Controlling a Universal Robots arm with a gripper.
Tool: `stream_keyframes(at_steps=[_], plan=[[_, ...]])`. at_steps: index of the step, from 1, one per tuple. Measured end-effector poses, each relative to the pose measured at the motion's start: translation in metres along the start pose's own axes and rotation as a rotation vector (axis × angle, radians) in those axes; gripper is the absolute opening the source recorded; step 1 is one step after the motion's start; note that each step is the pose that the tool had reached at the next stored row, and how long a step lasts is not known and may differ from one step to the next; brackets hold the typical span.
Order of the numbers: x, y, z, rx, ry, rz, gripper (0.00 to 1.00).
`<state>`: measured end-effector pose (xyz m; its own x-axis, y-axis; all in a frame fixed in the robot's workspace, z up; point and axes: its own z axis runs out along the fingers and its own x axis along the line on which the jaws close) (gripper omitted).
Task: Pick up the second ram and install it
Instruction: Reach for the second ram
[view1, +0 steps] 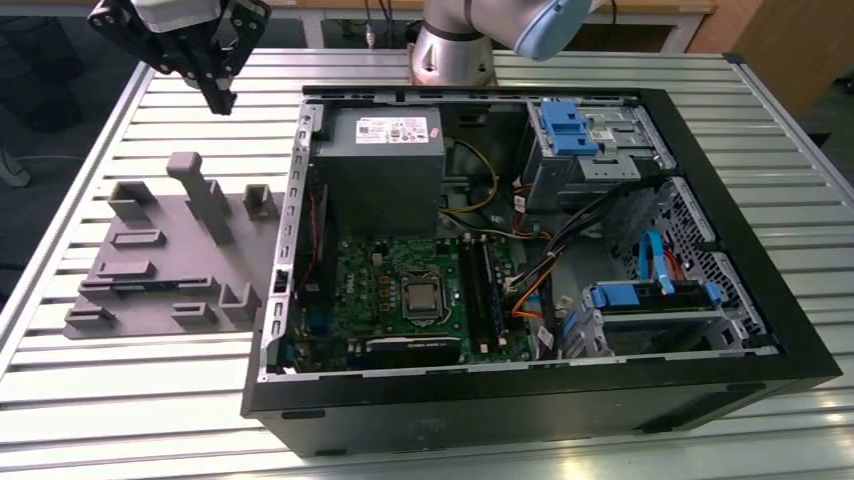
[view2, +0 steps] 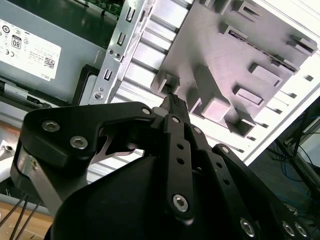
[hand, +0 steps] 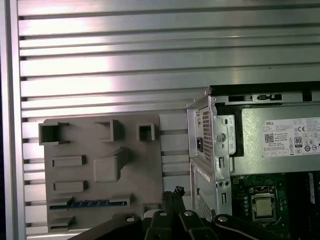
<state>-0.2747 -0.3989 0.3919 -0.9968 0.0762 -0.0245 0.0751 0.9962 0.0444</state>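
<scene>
Gripper (view1: 220, 100) hangs in the upper left of the exterior view, above the slatted table (view1: 147, 400). It is off the far corner of the holder (view1: 167, 255) and well clear of it. Jaws look pressed together with nothing between them; both wrist views show the black fingers (hand: 172, 192) meeting at one tip.

In the first wrist view I see the ram (hand: 85, 203) seated on edge in a long slot of the holder. It shows as a thin blue-green strip, lying along the slot in the row next to the holder's end rib. Nothing is touching it. In the exterior view that slot sits in the lower part of the holder, at left centre of the frame, but I can barely make out the stick there.

The holder lies flat on the table, just beside the wall of the open case (view1: 534, 405) on the exterior view's left. The case fills the centre and right of that view. Inside it, the PSU (view1: 380, 170) is at the upper middle and the CPU (view1: 420, 296) sits below it on the board. The long black slots (view1: 475, 290) run just to the exterior view's right of the CPU. I can't tell from here whether any slot is filled.
</scene>
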Motion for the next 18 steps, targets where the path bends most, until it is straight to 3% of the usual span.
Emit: stream_keyframes(at_steps=[7, 11, 18], plan=[[0.0127, -0.0021, -0.0003, 0.0, 0.0, 0.0, 0.11], [0.0199, -0.0087, -0.0005, 0.0, 0.0001, 0.0, 0.11], [0.0389, -0.0199, -0.0009, 0.0, 0.0, 0.0, 0.11]])
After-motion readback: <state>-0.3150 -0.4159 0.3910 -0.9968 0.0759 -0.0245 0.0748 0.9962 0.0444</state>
